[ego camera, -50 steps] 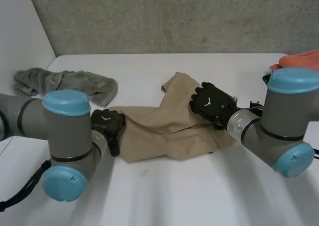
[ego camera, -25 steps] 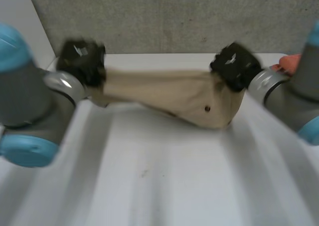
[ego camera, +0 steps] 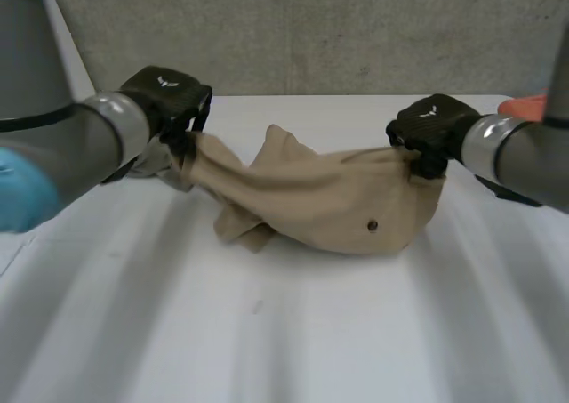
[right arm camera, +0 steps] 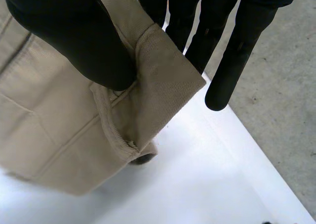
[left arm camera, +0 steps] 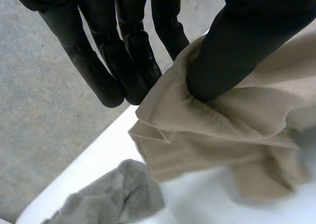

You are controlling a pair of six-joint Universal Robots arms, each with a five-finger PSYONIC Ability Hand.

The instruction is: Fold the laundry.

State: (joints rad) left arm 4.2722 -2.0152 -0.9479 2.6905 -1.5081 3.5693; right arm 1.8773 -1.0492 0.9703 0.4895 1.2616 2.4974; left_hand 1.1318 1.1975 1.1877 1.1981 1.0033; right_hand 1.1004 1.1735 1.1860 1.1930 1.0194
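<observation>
A tan garment (ego camera: 311, 203) with a dark button hangs stretched between my two hands, its lower part sagging onto the white table (ego camera: 293, 332). My left hand (ego camera: 164, 100) holds one end of it, high at the left. In the left wrist view the thumb (left arm camera: 247, 41) pinches the tan hem (left arm camera: 197, 115) against the fingers (left arm camera: 123, 61). My right hand (ego camera: 431, 129) holds the other end at the right. In the right wrist view its thumb (right arm camera: 74, 31) presses a folded corner of the waistband (right arm camera: 158, 80) against the fingers (right arm camera: 232, 61).
A grey cloth (left arm camera: 108, 199) lies crumpled on the table under and behind my left hand, also seen behind the tan garment (ego camera: 151, 158). An orange cloth (ego camera: 533, 105) sits at the table's far right edge. A concrete wall stands behind the table.
Both hands have closed on the ends of the tan garment and lifted it off the table, pulling it out between them. It now sags lower than half a second ago.
</observation>
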